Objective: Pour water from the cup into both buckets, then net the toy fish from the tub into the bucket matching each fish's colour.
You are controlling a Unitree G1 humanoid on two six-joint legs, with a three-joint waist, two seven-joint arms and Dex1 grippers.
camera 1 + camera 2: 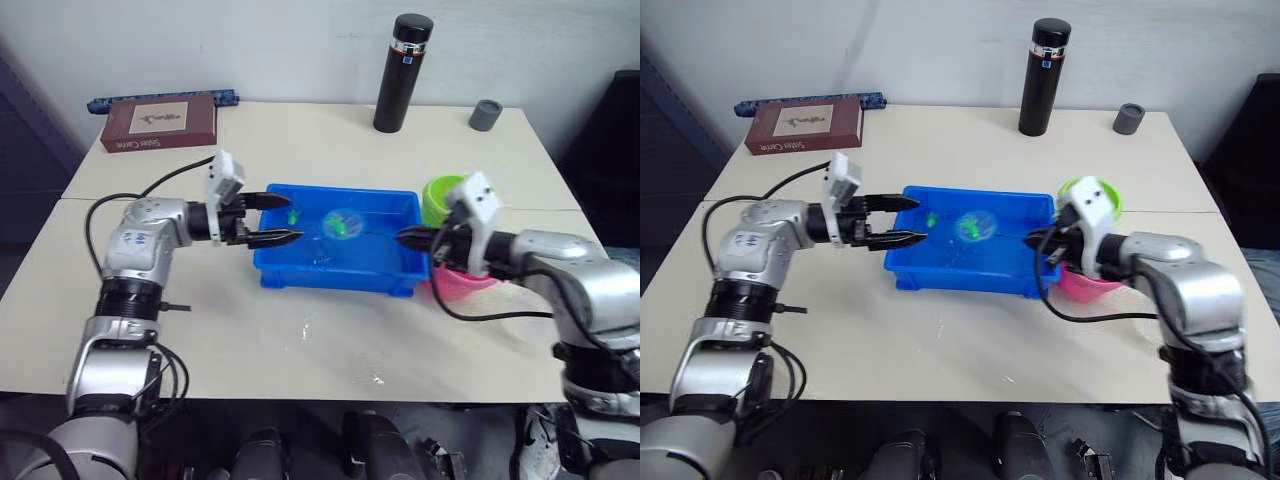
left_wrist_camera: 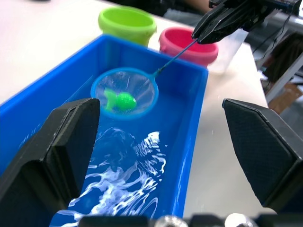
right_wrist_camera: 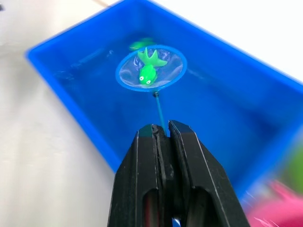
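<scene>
The blue tub (image 1: pixel 330 281) holds water in the middle of the table. My right gripper (image 1: pixel 402 236) is shut on the thin handle of the net (image 1: pixel 342 224), over the tub's right end. The hoop carries a green toy fish (image 3: pixel 147 73) just above the water. Another green fish (image 1: pixel 294 214) lies in the tub near its left end. My left gripper (image 1: pixel 295 219) is open over the tub's left rim, one finger on each side of that end. The green bucket (image 1: pixel 440 195) and pink bucket (image 1: pixel 465 286) stand right of the tub. The cup is beside the pink bucket.
A tall black flask (image 1: pixel 403 72) and a small grey cap (image 1: pixel 486 114) stand at the table's back edge. A brown book (image 1: pixel 160 122) lies at the back left. Small water spills (image 1: pixel 375 378) mark the table in front of the tub.
</scene>
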